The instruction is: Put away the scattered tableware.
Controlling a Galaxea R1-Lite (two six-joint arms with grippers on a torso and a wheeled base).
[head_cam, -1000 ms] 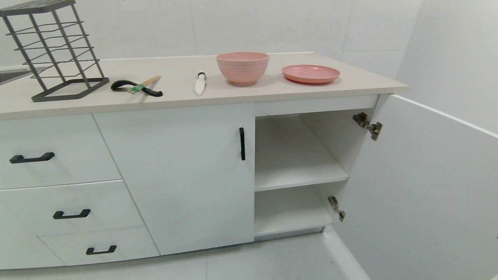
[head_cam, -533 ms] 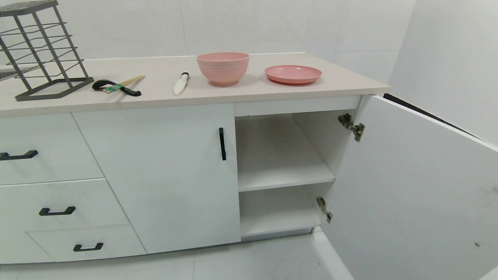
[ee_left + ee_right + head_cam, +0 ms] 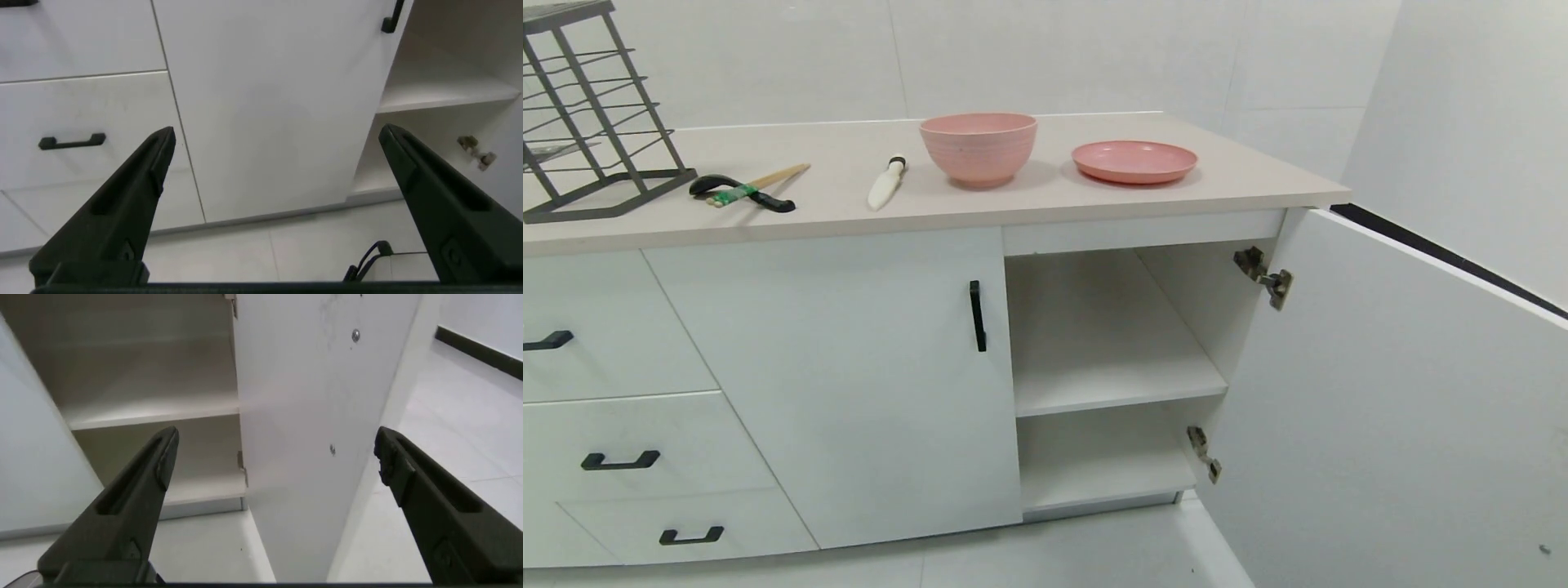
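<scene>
On the beige countertop [image 3: 849, 208] stand a pink bowl [image 3: 978, 148] and, to its right, a flat pink plate [image 3: 1134, 160]. Left of the bowl lies a white knife [image 3: 885, 182], and farther left a black ladle [image 3: 737, 190] crossed with wooden chopsticks [image 3: 768, 178]. My left gripper [image 3: 274, 139] is open, low before the closed cabinet door [image 3: 270, 106]. My right gripper [image 3: 274, 445] is open too, facing the edge of the open door [image 3: 327, 416] and the shelves [image 3: 155, 408].
A dark wire rack [image 3: 592, 110] stands at the counter's far left. The right cabinet door [image 3: 1405, 392] swings wide open, showing two bare shelves [image 3: 1111, 384]. Drawers with black handles [image 3: 621, 461] lie to the left. A white wall closes the right side.
The head camera has shifted: the whole counter slid leftward and slightly down in view. The tableware itself has not moved on the counter.
</scene>
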